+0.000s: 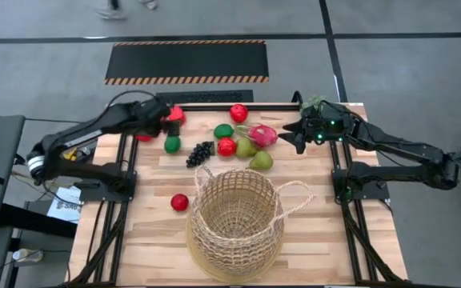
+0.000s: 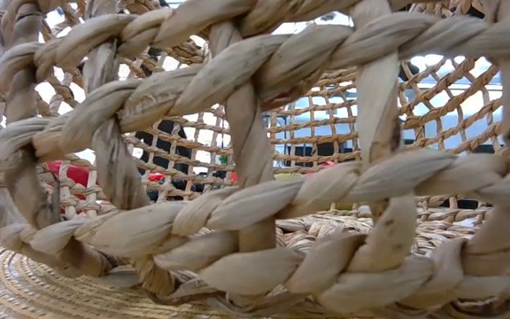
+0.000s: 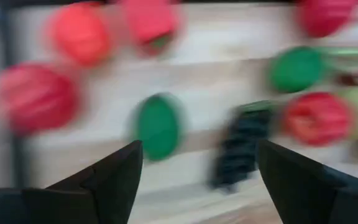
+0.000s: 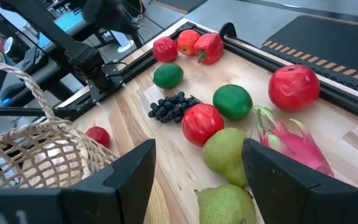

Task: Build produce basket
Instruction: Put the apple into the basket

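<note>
The tan wicker basket [image 1: 234, 224] stands on its base near the table's front middle, and its weave [image 2: 255, 177] fills the low view. The produce lies on the table's far half: red fruits [image 1: 238, 113] [image 1: 226, 146], green limes [image 1: 172, 144] [image 1: 223, 131], a dark grape bunch [image 1: 199, 152], a pink dragon fruit [image 1: 261, 134] and green pears [image 1: 261, 161]. One small red fruit [image 1: 179, 202] lies left of the basket. My left gripper [image 3: 197, 168] hangs open above the far-left fruits [image 1: 166, 122]. My right gripper [image 4: 197, 180] hovers open at the far right [image 1: 292, 133], facing the pears [image 4: 229, 155].
A pale green object [image 1: 314, 102] lies behind my right arm at the far right corner. The basket's loop handles [image 1: 298, 196] stick out sideways. Bare wood [image 1: 146, 240] lies left and right of the basket. Black frame rails [image 1: 126, 172] edge the table.
</note>
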Tool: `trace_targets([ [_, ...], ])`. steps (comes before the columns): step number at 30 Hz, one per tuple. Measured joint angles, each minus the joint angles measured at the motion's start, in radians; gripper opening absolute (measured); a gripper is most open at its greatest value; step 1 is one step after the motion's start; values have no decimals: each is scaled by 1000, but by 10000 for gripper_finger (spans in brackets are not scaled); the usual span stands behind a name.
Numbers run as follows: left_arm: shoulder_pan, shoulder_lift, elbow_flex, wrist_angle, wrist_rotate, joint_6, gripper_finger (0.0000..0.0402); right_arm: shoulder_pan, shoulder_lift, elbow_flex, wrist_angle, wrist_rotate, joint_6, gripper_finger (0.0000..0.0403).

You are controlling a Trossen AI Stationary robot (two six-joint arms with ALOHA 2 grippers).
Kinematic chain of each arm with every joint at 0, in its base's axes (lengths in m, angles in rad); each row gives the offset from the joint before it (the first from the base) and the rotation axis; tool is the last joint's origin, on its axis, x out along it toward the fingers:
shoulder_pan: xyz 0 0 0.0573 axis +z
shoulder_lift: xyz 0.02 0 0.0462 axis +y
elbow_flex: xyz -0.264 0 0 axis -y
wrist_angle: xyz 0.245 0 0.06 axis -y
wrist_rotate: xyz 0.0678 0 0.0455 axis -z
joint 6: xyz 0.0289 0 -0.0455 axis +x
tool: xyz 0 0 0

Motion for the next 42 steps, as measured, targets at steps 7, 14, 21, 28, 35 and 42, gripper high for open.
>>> trace_targets([
  [7, 10, -34, -3, -288, -240, -315, 346, 0, 0, 0, 0, 0, -4, 262],
  [14, 77, -35, -167, -163, -190, -390, 360, 0, 0, 0, 1, 0, -8, 262],
  [21, 153, -34, -311, 26, -190, -457, 360, -1, 0, 0, 1, 2, -8, 262],
  [28, 235, -34, -318, 112, -283, -499, 360, -1, 0, 0, 0, 4, -8, 262],
  [35, 292, 12, -317, 175, -289, -485, 360, -2, 0, 0, 0, 4, -8, 262],
  [42, 306, 74, -317, 189, -313, -502, 360, -2, 0, 0, 0, 4, -8, 262],
])
